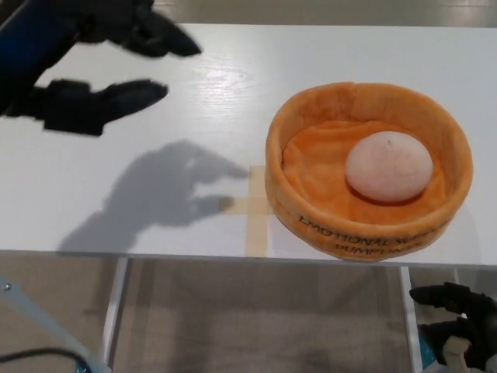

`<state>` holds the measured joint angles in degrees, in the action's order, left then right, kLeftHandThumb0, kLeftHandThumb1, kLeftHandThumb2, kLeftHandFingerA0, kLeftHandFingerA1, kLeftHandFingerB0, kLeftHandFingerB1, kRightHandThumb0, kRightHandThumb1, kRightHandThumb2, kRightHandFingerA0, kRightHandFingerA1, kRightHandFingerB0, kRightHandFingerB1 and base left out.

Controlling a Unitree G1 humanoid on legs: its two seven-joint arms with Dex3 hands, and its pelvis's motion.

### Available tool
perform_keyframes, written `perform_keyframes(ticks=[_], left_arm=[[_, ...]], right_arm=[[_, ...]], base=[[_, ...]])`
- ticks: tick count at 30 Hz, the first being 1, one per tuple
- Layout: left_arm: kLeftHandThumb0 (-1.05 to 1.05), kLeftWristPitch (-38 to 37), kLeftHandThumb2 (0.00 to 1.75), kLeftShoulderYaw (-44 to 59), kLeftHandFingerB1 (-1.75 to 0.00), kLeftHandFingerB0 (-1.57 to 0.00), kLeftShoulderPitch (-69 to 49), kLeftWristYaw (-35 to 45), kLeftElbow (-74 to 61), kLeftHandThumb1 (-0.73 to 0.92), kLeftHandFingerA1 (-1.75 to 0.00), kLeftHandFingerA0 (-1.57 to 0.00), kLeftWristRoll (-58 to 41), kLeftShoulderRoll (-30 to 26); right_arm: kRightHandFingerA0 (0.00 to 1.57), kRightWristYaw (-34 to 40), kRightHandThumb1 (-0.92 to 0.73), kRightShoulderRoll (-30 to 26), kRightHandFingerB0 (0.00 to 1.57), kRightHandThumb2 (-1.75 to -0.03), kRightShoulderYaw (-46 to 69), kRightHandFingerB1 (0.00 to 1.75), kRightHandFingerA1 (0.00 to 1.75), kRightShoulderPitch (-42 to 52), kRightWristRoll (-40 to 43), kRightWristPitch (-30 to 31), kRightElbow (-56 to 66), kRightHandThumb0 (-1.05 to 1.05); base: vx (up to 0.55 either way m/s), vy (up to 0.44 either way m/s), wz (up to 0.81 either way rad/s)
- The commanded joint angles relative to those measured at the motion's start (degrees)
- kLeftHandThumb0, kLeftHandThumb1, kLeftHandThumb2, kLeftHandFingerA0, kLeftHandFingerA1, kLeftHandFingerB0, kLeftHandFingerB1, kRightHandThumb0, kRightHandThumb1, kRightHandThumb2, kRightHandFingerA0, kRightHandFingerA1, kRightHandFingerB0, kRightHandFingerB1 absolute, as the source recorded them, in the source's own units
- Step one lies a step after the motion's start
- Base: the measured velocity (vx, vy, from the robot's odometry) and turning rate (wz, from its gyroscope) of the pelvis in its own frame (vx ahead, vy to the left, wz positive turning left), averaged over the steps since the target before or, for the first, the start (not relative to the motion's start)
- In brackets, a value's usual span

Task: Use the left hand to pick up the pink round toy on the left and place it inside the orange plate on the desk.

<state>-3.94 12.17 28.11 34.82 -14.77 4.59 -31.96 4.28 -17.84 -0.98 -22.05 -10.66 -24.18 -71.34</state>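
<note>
Pink round toy (388, 166), matte, egg-like, long axis sideways, inside plush orange plate (311, 203), left hand (93, 70) empty, fingers spread, right hand (458, 322) fingers unclear.

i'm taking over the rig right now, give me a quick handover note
Left robot hand: open, empty, above the bare desk at the picture's upper left, well clear of the plate.
Right robot hand: low at the lower right, below the desk edge, holding nothing visible; open or shut unclear.
Pink toy: lying inside the orange plate, right of the tape cross.
Done: toy is in the plate and released.
Left: nothing on the task itself; probably just bring the left arm to rest.
</note>
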Motion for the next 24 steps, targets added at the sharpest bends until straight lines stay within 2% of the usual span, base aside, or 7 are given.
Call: perform_keyframes(ticks=[1, 5, 7, 12, 20, 23, 24], left_arm=[[-0.18, 7.0, 0.77, 14.0, -0.68, -0.85, -32.9, 27.8, -20.2, 0.76, -0.69, -0.91, -47.0, -3.8], [-0.19, 6.2, 0.76, 10.4, -0.66, -0.83, -38.3, 29.8, -17.3, 0.76, -0.68, -0.89, -44.7, -2.3], [-0.17, 0.4, 0.7, 4.3, -0.67, -0.8, -44.8, 28.2, -12.3, 0.8, -0.72, -0.84, -34.9, -0.5], [-0.15, -5.0, 0.71, -0.6, -0.68, -0.82, -49.5, 24.5, -7.0, 0.81, -0.76, -0.81, -26.8, 1.4], [-0.17, -9.5, 0.64, -4.5, -0.69, -0.83, -51.6, 21.2, -0.7, 0.82, -0.8, -0.83, -20.7, 2.3], [-0.16, -8.1, 0.7, -5.9, -0.73, -0.83, -49.8, 15.6, 4.1, 0.79, -0.91, -0.88, -13.9, 1.9], [-0.11, -9.2, 0.71, -6.6, -0.75, -0.8, -47.8, 13.6, 8.7, 0.82, -0.98, -0.83, -11.8, 2.2]], right_arm=[[0.65, -0.7, -0.68, -0.7, 0.61, -0.59, 0.7, 0.48, 0.6, 2.7, 0.6, 0.6, -0.9, -0.12], [0.67, -0.6, -0.68, -0.6, 0.61, -0.59, 0.8, 0.48, 0.63, 3.1, 0.7, 0.6, -1.2, -0.11], [0.67, -0.5, -0.67, -0.4, 0.62, -0.59, 0.8, 0.48, 0.63, 3.3, 0.7, 0.8, -1.3, -0.11], [0.65, -0.3, -0.68, -0.2, 0.62, -0.59, 0.5, 0.48, 0.6, 3.8, 0.4, 0.7, -1.3, -0.12], [0.65, 0.1, -0.68, -0.1, 0.63, -0.59, 0.4, 0.49, 0.61, 4.2, 0.2, 0.5, -1.3, -0.11], [0.66, 0.4, -0.67, 0.1, 0.63, -0.59, 0.5, 0.48, 0.61, 3.8, 0.2, 0.8, -1.2, -0.11], [0.65, 0.2, -0.68, 0.1, 0.62, -0.59, 0.5, 0.48, 0.59, 3.7, 0.2, 0.9, -1.1, -0.11]], base=[[0.0, 0.0, 0.0], [0.0, 0.0, 0.0], [0.0, 0.0, 0.0], [0.0, 0.0, 0.0], [0.0, 0.0, 0.0], [0.0, 0.0, 0.0], [0.0, 0.0, 0.0]])
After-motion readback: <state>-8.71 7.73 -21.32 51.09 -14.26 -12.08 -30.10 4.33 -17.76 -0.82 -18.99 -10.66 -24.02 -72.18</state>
